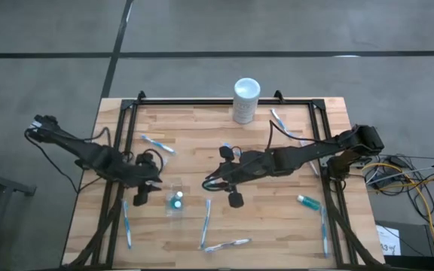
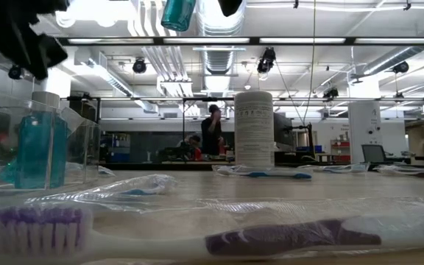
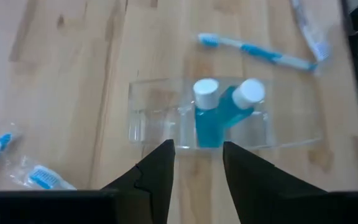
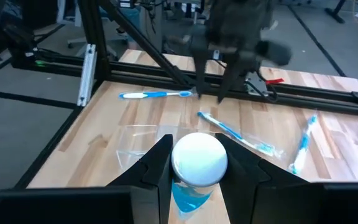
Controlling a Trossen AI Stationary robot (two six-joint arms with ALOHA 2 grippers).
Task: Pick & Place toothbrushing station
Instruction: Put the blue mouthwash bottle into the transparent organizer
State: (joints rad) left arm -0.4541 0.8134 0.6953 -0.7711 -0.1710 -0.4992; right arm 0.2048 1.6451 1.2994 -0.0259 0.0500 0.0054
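Note:
A small clear cup (image 1: 175,200) stands on the wooden table left of centre, with two teal tubes (image 3: 211,118), white caps up, leaning inside it. Just left of the cup, my left gripper (image 3: 197,168) is open, tilted down toward it, with nothing between its fingers. My right gripper (image 4: 194,155) hovers right of the cup (image 4: 138,142), shut on another teal tube (image 4: 197,165). This tube also shows high above the table in the low view (image 2: 179,11). Several blue-and-white toothbrushes (image 1: 157,143) lie flat around the table. My right gripper pinches the teal tube between its two fingers, on the sides just below the white cap (image 4: 197,155). The cap faces back toward the wrist and the teal body (image 4: 188,196) hangs below. The tube is lifted clear of the table.
A tall white cylinder (image 1: 246,99) stands at the table's far edge. One more teal tube (image 1: 307,201) lies near the right edge. Wrapped toothbrushes lie at the front (image 1: 228,243) and at the far right (image 1: 281,124). A black frame (image 1: 202,102) borders the table.

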